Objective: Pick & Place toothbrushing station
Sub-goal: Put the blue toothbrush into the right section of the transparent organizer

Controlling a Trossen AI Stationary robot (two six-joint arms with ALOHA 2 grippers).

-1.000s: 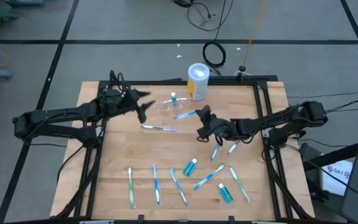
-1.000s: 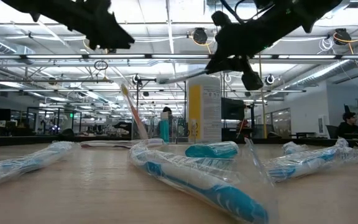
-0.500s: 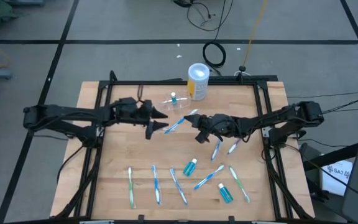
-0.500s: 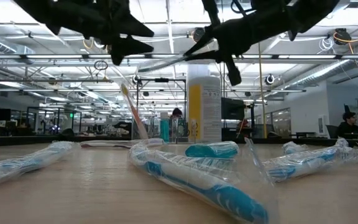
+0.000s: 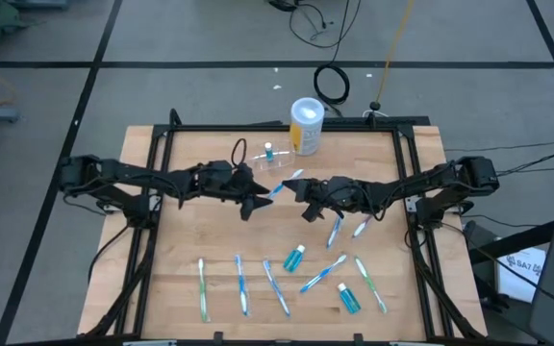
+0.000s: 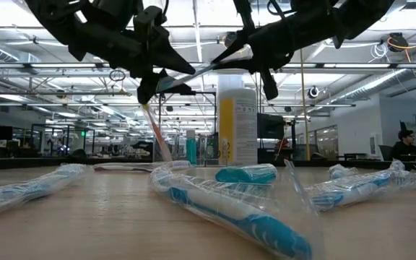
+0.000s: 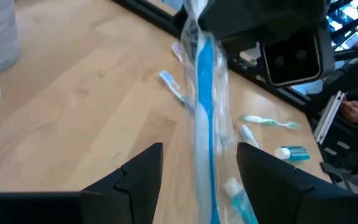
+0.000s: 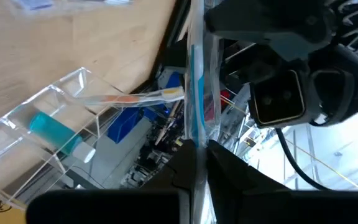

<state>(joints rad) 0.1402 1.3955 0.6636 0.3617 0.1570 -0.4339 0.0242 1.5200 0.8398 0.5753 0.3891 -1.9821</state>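
Overhead, both dark arms reach inward above the middle of the wooden table (image 5: 190, 231) and meet tip to tip. The right gripper (image 5: 301, 189) is clamped on a wrapped blue toothbrush (image 5: 287, 183), holding it off the surface and pointing it toward the left arm. The left gripper (image 5: 258, 200) has its fingers (image 7: 138, 174) spread, one on each side of that toothbrush's free end, not closed on it.

The toothbrushing station (image 5: 261, 159), a clear plastic holder, sits at the far middle of the table, just left of the yellow container (image 5: 306, 127) with a white-blue lid. It holds one teal toothpaste tube (image 8: 53, 132) and one toothbrush with an orange-marked handle (image 8: 135, 98).

On the near half of the table lie about seven more wrapped toothbrushes and two teal toothpaste tubes (image 5: 294, 257). Beyond the table is a grey floor with dark lines and a coiled black cable (image 5: 332, 84); the level view shows a large hall with ceiling lights and a seated person (image 6: 406, 144) at far right.
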